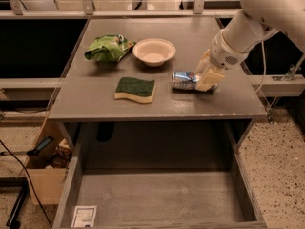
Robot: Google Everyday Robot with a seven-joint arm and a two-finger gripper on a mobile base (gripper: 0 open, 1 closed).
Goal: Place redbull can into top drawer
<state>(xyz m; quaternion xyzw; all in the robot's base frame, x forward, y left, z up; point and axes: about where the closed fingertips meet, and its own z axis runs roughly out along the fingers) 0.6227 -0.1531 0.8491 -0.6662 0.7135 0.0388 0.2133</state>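
Top drawer (pixel 157 194): pulled open, below the tabletop (pixel 95 104).
Redbull can (pixel 184 79): lying on its side on the tabletop, right of the sponge (pixel 135 89).
Gripper (pixel 208 78): touching the can's right end; whether it grips cannot be told.
Bowl (pixel 154 51): behind the can.

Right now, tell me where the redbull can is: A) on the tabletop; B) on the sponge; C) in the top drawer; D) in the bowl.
A: the redbull can lies on its side on the tabletop, the gripper at one end of it.
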